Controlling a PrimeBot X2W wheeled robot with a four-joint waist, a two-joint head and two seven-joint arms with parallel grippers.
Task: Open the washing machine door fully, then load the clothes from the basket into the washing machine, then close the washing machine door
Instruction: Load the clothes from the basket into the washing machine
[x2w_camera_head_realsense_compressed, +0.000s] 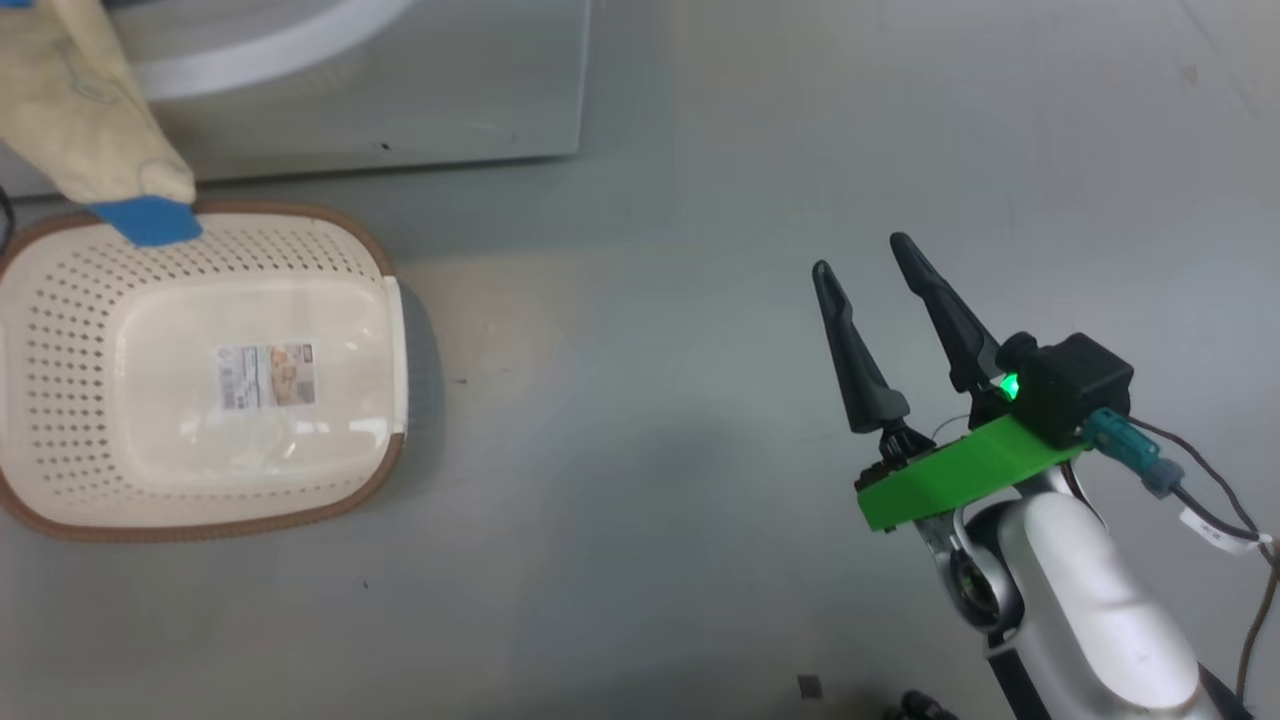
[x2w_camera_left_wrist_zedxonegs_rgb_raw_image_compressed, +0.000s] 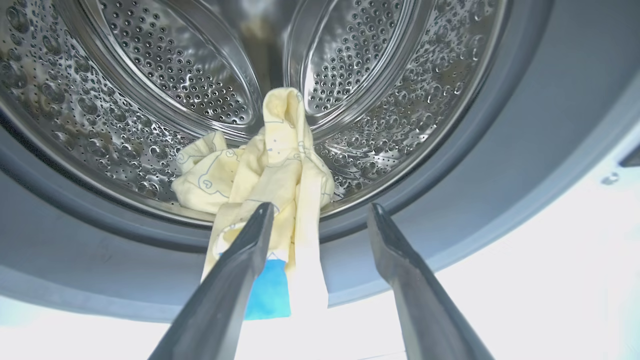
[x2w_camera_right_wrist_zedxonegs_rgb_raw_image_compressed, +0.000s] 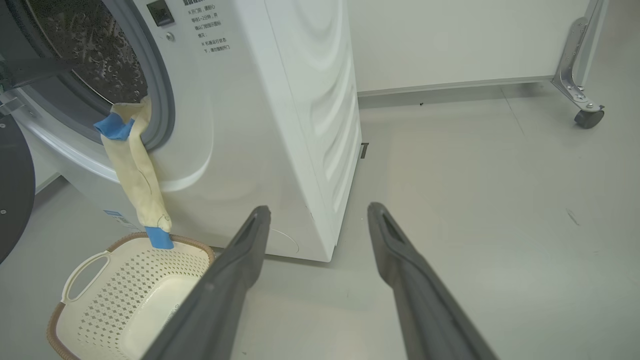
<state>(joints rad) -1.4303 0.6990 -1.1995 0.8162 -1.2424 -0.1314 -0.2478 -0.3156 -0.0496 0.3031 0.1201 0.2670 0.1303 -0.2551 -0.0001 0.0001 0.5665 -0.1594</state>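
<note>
Clothes (x2w_camera_left_wrist_zedxonegs_rgb_raw_image_compressed: 272, 165) lying half inside drum (x2w_camera_left_wrist_zedxonegs_rgb_raw_image_compressed: 150, 75) — long tail trailing out over grey gasket (x2w_camera_left_wrist_zedxonegs_rgb_raw_image_compressed: 475, 150), hanging down front of washing machine (x2w_camera_right_wrist_zedxonegs_rgb_raw_image_compressed: 300, 100), blue tip dangling just above rim of basket (x2w_camera_head_realsense_compressed: 60, 300). Left end effector (x2w_camera_left_wrist_zedxonegs_rgb_raw_image_compressed: 321, 206) hovering at drum mouth, fingers spread wide, gripping nothing. Right end effector (x2w_camera_head_realsense_compressed: 860, 252) idling over floor, fingers apart, well clear of machine.

Judging best move: pinching hanging tail low, lifting it over gasket, pushing it deep; otherwise door likely trapping cloth.

Washing machine door (x2w_camera_right_wrist_zedxonegs_rgb_raw_image_compressed: 10, 190) mostly cut off — showing as dark curved slab at frame edge, hinge hiding. Basket's left side running out of head view.

soft cloth clothes (x2w_camera_left_wrist_zedxonegs_rgb_raw_image_compressed: 280, 165), perforated plastic basket (x2w_camera_head_realsense_compressed: 60, 330)
</note>
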